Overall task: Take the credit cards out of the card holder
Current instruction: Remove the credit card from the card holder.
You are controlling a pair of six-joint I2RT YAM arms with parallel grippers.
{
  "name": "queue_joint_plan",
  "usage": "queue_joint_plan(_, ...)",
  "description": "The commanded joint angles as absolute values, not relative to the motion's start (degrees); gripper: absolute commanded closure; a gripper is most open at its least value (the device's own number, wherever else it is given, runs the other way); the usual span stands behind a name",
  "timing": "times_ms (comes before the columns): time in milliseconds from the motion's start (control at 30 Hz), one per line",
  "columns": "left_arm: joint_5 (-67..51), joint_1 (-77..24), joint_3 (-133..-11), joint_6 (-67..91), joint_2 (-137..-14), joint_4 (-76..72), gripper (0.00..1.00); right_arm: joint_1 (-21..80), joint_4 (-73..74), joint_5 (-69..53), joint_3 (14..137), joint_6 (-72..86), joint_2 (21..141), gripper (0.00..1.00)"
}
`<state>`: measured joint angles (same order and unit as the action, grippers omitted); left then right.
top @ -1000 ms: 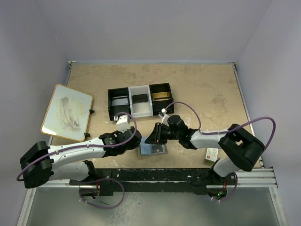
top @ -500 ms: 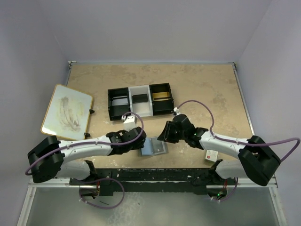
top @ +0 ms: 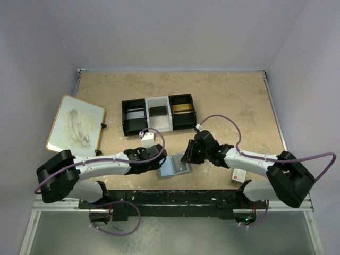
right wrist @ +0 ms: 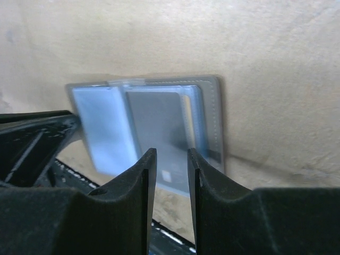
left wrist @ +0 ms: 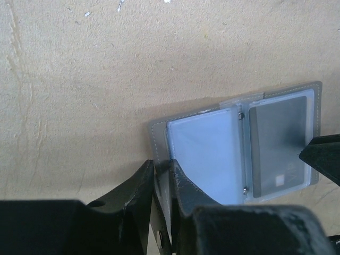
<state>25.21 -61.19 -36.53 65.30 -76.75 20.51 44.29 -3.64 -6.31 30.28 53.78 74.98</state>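
Card holder (top: 175, 167) lies open and flat on the worktop (top: 234, 101), near the front edge, between the two arms. Left wrist view: card holder (left wrist: 234, 149) shows two panels, a pale blue-grey one on the left and one with a dark card (left wrist: 279, 143) under a clear sleeve on the right. Left pincer (top: 160, 161) comes in low from the left; close up, left pincer (left wrist: 161, 169) has its jaws narrow, at the left edge of the pale panel, panel edge visible in the slit between the fingers. Right pincer (top: 187, 156) sits at the holder's right side, tilted down toward it. Right wrist view: right pincer (right wrist: 170, 154) has a narrow gap between the jaws, nothing in it, and hangs over the card holder (right wrist: 212, 117) at the dark card (right wrist: 156, 119); contact with the panel can't be told. Further back, mid worktop, is a three-compartment tray (top: 126, 118): black, white, black, with small items inside. A white board (top: 75, 126) with a light frame lies at the left edge. A small white-and-red box (top: 239, 174) lies by the right arm near the front edge.
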Motion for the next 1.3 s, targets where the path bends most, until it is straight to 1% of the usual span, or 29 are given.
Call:
queue_joint_plan(0,25.06,-61.19,-37.29,64.50,-77.14,19.34,0.86,44.12,2.09,-1.65,33.45,49.20,76.55,0.67)
queue_joint_plan(100,24.70,-61.21,-36.93,64.35,-77.30,18.76,0.87,44.12,4.08,-0.30,35.37,46.52,77.80,0.67)
queue_joint_plan(267,24.61,-61.18,-37.66,63.59,-77.73,18.80,0.88,44.12,2.21,-3.09,34.43,45.60,77.53,0.66)
queue_joint_plan(433,24.19,-61.21,-37.70,63.62,-78.39,18.19,0.91,44.12,-1.74,-7.82,31.92,48.31,75.71,0.66)
queue_joint_plan(500,23.94,-61.23,-37.85,63.46,-78.77,18.17,0.93,44.19,-2.04,-5.87,33.00,48.32,74.98,0.66)
queue_joint_plan(800,24.32,-61.26,-38.41,63.28,-79.10,18.88,0.96,44.21,-0.10,-4.54,33.32,48.49,74.09,0.62)
queue_joint_plan(867,24.30,-61.19,-38.41,63.31,-79.07,19.07,0.96,44.21,-0.21,-7.41,32.79,48.55,74.06,0.65)
queue_joint_plan(967,24.08,-61.22,-38.50,63.12,-79.02,19.02,0.97,44.21,-3.11,-9.22,31.71,49.05,73.83,0.64)
queue_joint_plan(1067,24.21,-61.19,-38.56,62.91,-79.04,19.16,0.98,44.21,-2.47,-7.58,31.82,49.30,74.64,0.62)
queue_joint_plan(1267,24.26,-61.20,-39.08,62.80,-79.01,19.24,1.00,44.21,1.50,-2.69,32.24,50.40,76.55,0.62)
